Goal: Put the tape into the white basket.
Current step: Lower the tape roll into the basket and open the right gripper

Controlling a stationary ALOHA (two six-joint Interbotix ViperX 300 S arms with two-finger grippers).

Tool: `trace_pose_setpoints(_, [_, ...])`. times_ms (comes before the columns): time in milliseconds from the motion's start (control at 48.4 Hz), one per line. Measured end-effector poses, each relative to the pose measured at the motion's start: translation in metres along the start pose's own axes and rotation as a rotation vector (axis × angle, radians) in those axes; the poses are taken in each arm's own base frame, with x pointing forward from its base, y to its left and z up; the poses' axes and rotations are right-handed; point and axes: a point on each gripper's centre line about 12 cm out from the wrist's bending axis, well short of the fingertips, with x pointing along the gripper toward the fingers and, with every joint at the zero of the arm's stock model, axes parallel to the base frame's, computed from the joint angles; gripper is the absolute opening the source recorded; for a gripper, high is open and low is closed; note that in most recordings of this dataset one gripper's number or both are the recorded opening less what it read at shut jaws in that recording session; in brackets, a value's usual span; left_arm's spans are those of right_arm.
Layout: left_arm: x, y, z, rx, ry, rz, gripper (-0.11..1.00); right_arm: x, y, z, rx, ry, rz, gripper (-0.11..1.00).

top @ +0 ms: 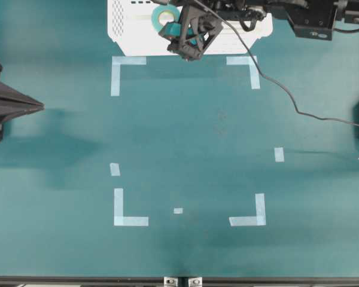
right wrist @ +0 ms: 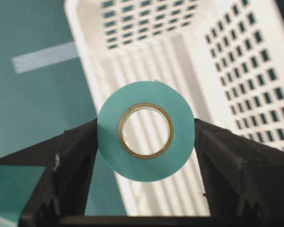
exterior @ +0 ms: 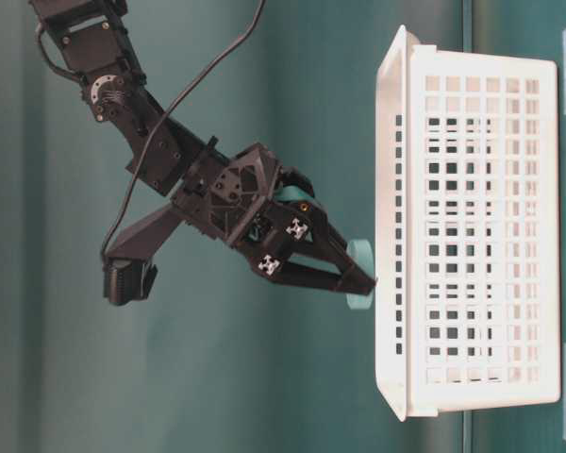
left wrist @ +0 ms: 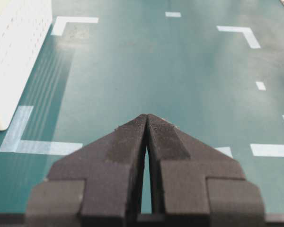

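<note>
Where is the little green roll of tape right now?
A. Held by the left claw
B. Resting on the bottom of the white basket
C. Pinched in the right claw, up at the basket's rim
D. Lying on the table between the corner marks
C: the right gripper clamps the tape by its sides, over the rim of the white basket, not yet let go.

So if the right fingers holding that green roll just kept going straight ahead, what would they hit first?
Probably the white basket. The right gripper, shut on the tape, points into the basket's open top, so the ribbed bottom seems first in line. Its rim sits very near the fingers, and depth is unclear.
</note>
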Motion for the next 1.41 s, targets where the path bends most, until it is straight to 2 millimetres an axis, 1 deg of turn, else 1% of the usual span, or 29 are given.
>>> trace_pose_setpoints(372, [0.0,0.0,-0.001,0.0,0.003,0.0,-0.11,0.001,-0.044,0.001,0.049,0.017,-0.077,0.68])
trace_pose_setpoints(538, [0.0,0.0,-0.001,0.0,0.003,0.0,-0.11,0.002,-0.059,-0.004,0.074,0.03,-0.1,0.68])
trace_pose_setpoints(745, [0.0,0.0,-0.001,0.0,0.005,0.0,-0.11,0.005,-0.062,-0.01,0.076,0.048,-0.106,0.68])
trace_pose_setpoints(1117, [0.0,0.0,-0.001,-0.002,0.002,0.0,-0.11,0.005,-0.062,-0.012,0.079,0.048,-0.106,0.68])
trace_pose_setpoints(1344, [0.0,0.0,-0.001,0.0,0.003,0.0,-0.11,0.008,-0.062,-0.016,0.078,0.043,-0.102,0.69])
trace_pose_setpoints(1406, [0.0,0.0,-0.001,-0.002,0.003,0.0,-0.11,0.009,-0.062,-0.019,0.076,0.047,-0.103,0.83])
